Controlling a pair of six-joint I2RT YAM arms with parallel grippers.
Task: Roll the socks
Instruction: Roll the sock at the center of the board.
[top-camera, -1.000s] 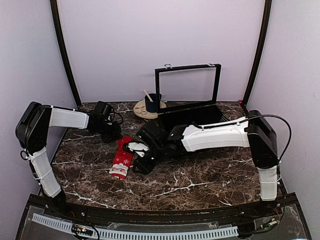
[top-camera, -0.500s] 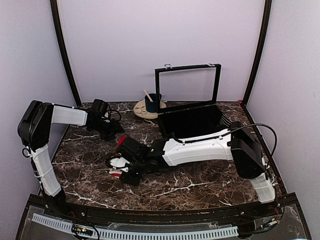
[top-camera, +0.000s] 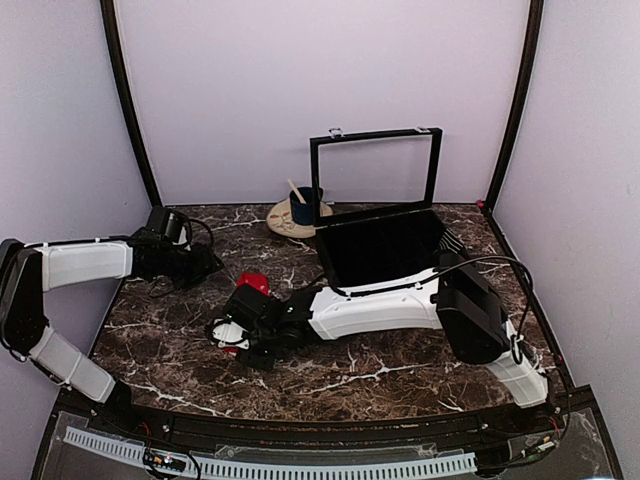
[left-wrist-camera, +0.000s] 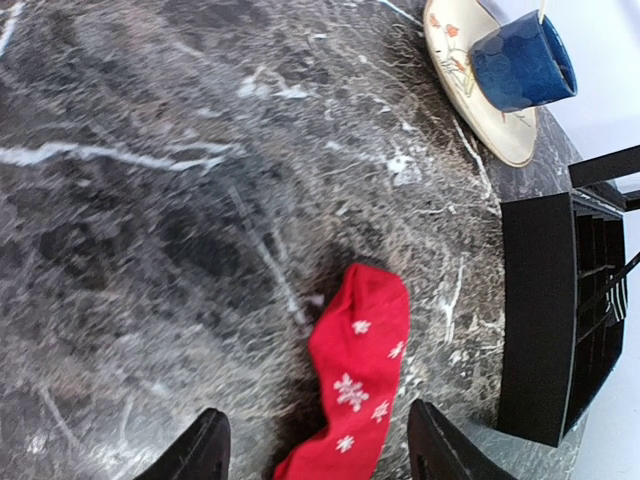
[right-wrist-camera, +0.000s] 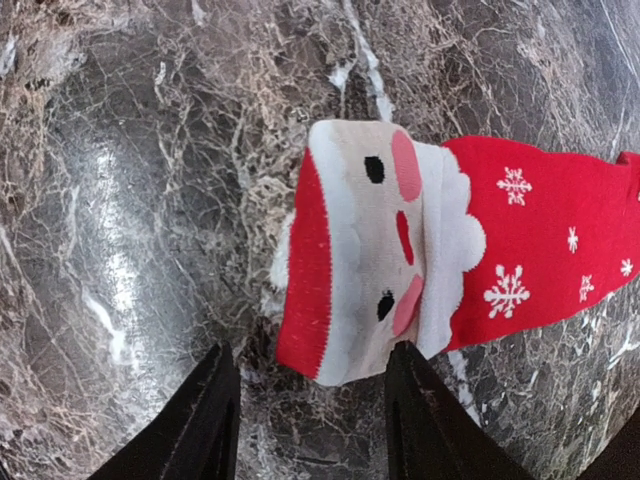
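Location of the socks (right-wrist-camera: 470, 250): flat on the marble desk (top-camera: 400, 360), left of centre, well apart from the black box (top-camera: 385, 245) and the blue mug (left-wrist-camera: 522, 62). Santa-face end nearest the right gripper (right-wrist-camera: 308, 350); red snowflake end toward the left gripper (left-wrist-camera: 318, 415).

Jaws of the right gripper: apart, empty, poised over the Santa-face end. Jaws of the left gripper: apart, empty, set short of the red end, not touching.

Handling, as judged: treat as light, soft knit with no stiffness. Expect folding, bunching and sliding on the polished stone under any push. No breakage risk. Expect the thicker white trim to hold shape slightly better than the thin red part.

Grip point, as judged: pinch the edge of the Santa-face end across its width, all layers together, then turn it over toward the red end. Pin the red end lightly with the other jaws to stop the fabric from skating. Avoid a grasp mid-length: likely to lift a fold rather than start a roll. Cannot tell whether one sock or a stacked pair.
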